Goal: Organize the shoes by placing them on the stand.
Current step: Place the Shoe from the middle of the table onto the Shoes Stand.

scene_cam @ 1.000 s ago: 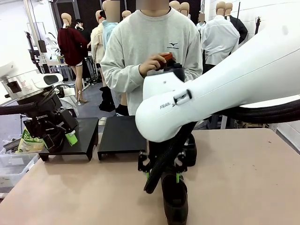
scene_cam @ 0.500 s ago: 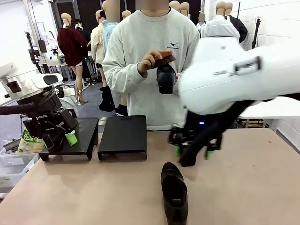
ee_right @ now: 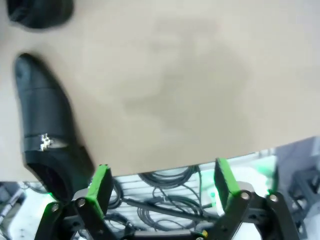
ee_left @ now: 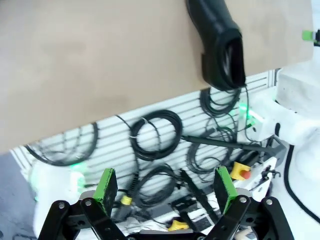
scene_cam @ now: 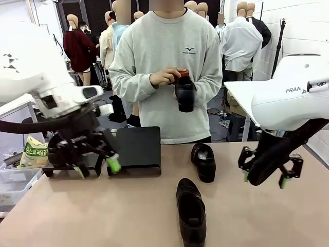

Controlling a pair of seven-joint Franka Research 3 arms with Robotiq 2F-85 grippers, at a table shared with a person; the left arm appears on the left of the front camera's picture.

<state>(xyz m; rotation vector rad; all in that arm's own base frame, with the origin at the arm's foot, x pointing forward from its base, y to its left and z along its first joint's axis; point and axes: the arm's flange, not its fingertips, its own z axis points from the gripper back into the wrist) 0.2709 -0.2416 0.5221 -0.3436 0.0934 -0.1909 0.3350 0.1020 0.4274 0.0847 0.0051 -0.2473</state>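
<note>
Two glossy black shoes lie on the tan table: one near the front edge (scene_cam: 191, 216), toe pointing away, and one farther back (scene_cam: 203, 161). The person across the table holds a third shoe (scene_cam: 185, 93) in one hand and a brush in the other at chest height. A black stand (scene_cam: 134, 149) sits at the table's far left-centre, with a second stand (scene_cam: 61, 165) beside it, partly hidden by my left gripper (scene_cam: 96, 168), which hangs open in front of it. My right gripper (scene_cam: 264, 180) hovers open and empty to the right of the shoes. The left wrist view has a shoe (ee_left: 220, 45) by the table edge; the right wrist view has one shoe (ee_right: 45, 135) and the tip of another (ee_right: 40, 12).
A green and yellow snack bag (scene_cam: 35, 152) and a clear plastic bin (scene_cam: 13, 185) sit at the table's left edge. Cables (ee_left: 155, 135) hang below the table's near edge. Bare tabletop stretches at the front left and the right.
My right arm swung from above the near shoe out to the right, uncovering both shoes. My left arm came in from the left to the stands. The person lowered the held shoe slightly.
</note>
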